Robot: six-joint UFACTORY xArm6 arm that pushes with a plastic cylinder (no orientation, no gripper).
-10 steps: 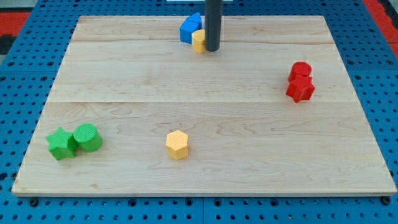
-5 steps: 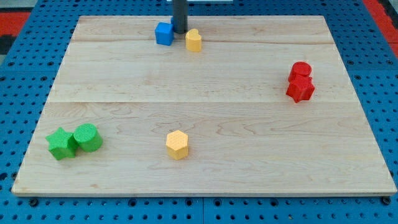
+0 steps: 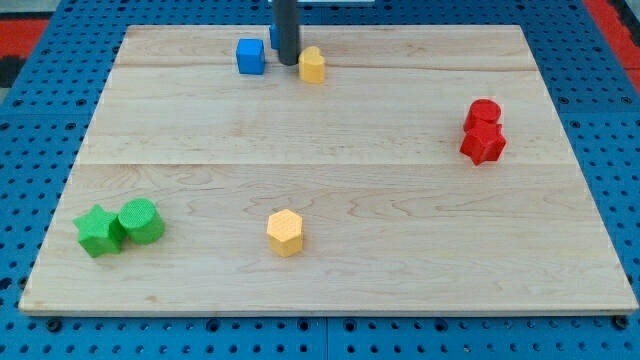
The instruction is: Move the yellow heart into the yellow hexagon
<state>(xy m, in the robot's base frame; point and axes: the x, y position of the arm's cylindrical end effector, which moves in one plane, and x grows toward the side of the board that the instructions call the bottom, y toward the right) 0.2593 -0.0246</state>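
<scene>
The yellow heart lies near the view's top edge of the wooden board, a little left of centre. The yellow hexagon sits far below it, in the lower middle of the board. My tip stands just left of the yellow heart, touching or nearly touching it. A blue cube lies left of the tip, a short gap away. A second blue piece shows partly behind the rod.
A red cylinder and a red star-like block sit together at the view's right. A green star-like block and a green cylinder sit together at the lower left.
My tip went from the heart's right side to its left. The blue cube slid left, away from the heart. The heart shifted only slightly.
</scene>
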